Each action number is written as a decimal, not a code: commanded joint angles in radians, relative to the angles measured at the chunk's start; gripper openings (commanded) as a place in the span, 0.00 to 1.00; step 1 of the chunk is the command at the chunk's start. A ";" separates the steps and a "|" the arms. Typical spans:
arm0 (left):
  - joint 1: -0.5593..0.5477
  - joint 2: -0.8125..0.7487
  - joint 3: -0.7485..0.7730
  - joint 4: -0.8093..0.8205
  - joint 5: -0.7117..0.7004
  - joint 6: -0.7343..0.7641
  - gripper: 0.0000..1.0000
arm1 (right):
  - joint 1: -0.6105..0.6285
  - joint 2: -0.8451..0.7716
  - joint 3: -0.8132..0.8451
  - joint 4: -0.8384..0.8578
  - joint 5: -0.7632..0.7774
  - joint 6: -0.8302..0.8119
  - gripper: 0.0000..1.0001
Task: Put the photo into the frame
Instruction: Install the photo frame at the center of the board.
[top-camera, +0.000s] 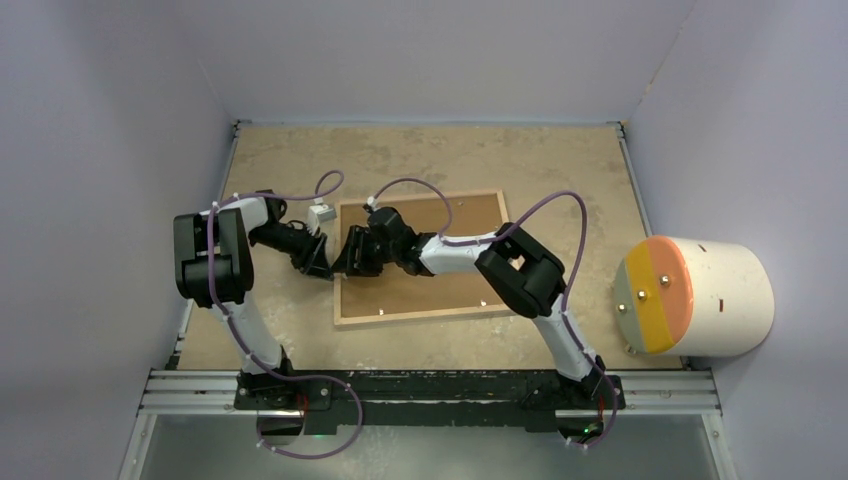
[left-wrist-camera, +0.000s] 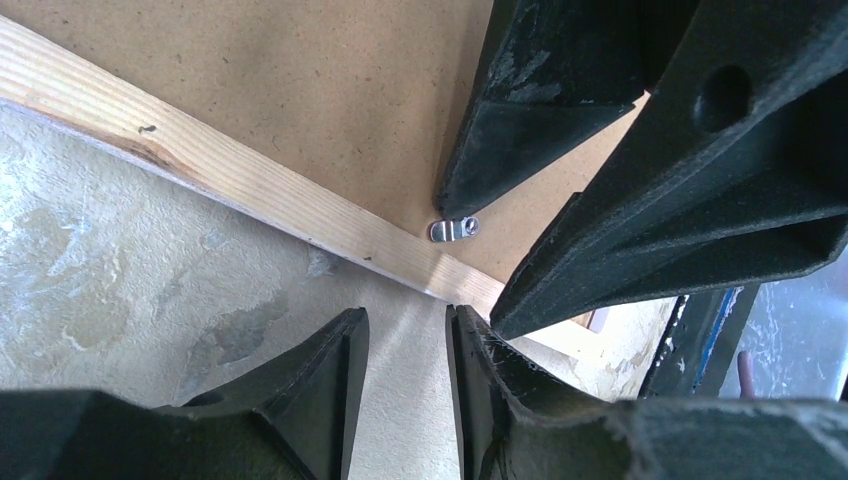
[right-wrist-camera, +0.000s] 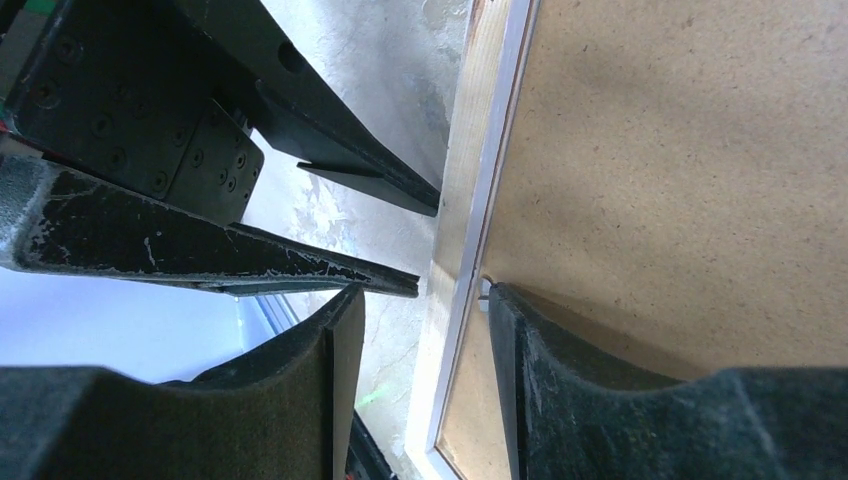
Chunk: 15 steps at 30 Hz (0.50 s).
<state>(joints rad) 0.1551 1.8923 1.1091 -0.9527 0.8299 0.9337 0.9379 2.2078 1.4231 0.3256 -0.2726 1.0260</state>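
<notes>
The frame (top-camera: 420, 317) lies flat mid-table with its light wood side up, and a plain brown backing board (top-camera: 440, 285) fills it. The photo is hidden. Both grippers meet at the frame's left rail. My left gripper (top-camera: 322, 262) hovers over bare table just outside the rail (left-wrist-camera: 250, 185), open (left-wrist-camera: 405, 315) with nothing between its fingers. My right gripper (top-camera: 352, 262) straddles that rail (right-wrist-camera: 465, 200), open (right-wrist-camera: 425, 295): one finger stands on the backing board (right-wrist-camera: 680, 180) by a small metal tab (left-wrist-camera: 453, 229), the other outside the rail.
A large white cylinder (top-camera: 700, 297) with an orange, yellow and grey end lies at the table's right edge. Grey walls close in on the left, back and right. An aluminium rail (top-camera: 430, 385) holding the arm bases runs along the near edge.
</notes>
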 joint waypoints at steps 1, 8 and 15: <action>-0.003 0.032 -0.012 0.083 -0.075 0.028 0.39 | 0.015 0.033 0.030 -0.006 -0.021 0.022 0.52; -0.003 0.033 -0.012 0.083 -0.077 0.028 0.38 | 0.015 0.039 0.034 0.009 -0.053 0.034 0.51; -0.003 0.031 -0.012 0.083 -0.077 0.031 0.38 | 0.015 0.046 0.047 0.010 -0.079 0.029 0.50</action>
<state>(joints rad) 0.1551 1.8927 1.1088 -0.9504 0.8268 0.9337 0.9386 2.2330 1.4384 0.3508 -0.3195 1.0512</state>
